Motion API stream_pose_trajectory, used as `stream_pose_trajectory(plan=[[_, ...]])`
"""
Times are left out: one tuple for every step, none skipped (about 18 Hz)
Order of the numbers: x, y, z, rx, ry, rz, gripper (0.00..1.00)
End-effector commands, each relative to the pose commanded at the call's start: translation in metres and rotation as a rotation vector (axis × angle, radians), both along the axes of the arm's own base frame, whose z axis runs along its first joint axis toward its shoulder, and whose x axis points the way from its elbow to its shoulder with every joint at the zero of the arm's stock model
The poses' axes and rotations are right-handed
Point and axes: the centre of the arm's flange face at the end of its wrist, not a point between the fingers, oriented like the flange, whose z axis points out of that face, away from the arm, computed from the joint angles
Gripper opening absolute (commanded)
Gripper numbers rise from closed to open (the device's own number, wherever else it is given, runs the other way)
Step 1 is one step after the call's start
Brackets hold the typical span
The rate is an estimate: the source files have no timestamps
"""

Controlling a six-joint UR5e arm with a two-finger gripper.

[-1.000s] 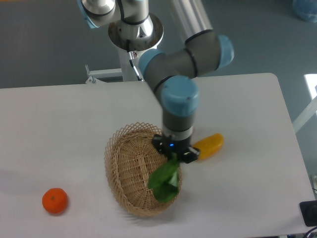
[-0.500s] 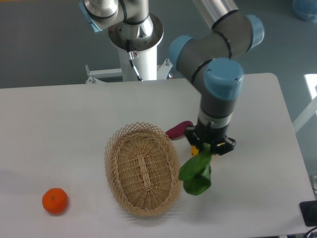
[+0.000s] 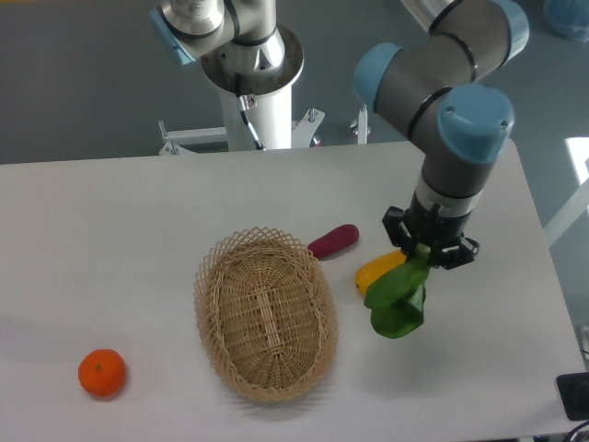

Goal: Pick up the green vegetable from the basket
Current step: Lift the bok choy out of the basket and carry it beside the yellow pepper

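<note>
Gripper (image 3: 429, 249) clamped on green vegetable (image 3: 398, 296), hanging right of basket (image 3: 264, 315) w/ leaves over yellow veg (image 3: 375, 269); no readable labels

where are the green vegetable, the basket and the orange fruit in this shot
green vegetable (image 3: 398, 299), fixed camera view, on the hanging leaves below the pincer
basket (image 3: 265, 318), fixed camera view, on the bare woven floor near its centre
orange fruit (image 3: 101, 373), fixed camera view, on the middle of its round body
</note>
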Motion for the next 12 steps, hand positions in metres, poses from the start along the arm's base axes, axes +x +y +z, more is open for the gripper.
stream_pose_trajectory(plan=[[-0.0026, 0.0012, 0.0022, 0.001, 0.007, -0.004, 0.17], [-0.0047, 0.002, 0.001, -0.002, 0.007, -0.006, 0.17], [-0.0062, 0.0026, 0.0014, -0.003, 0.011, -0.013, 0.18], [-0.0066, 0.0027, 0.0004, -0.005, 0.012, -0.03, 0.18], [-0.006, 0.0035, 0.0004, -0.006, 0.014, -0.043, 0.18], [-0.0055, 0.0033, 0.0012, -0.006, 0.014, -0.048, 0.18], [-0.0057, 0.0033, 0.0014, -0.006, 0.016, -0.05, 0.18], [-0.0063, 0.0025, 0.0014, -0.006, 0.016, -0.048, 0.18], [-0.0063, 0.0025, 0.0014, -0.006, 0.016, -0.048, 0.18], [-0.0057, 0.0033, 0.0014, -0.006, 0.016, -0.05, 0.18], [-0.0057, 0.0033, 0.0014, -0.006, 0.016, -0.05, 0.18], [-0.0063, 0.0025, 0.0014, -0.006, 0.016, -0.048, 0.17]])
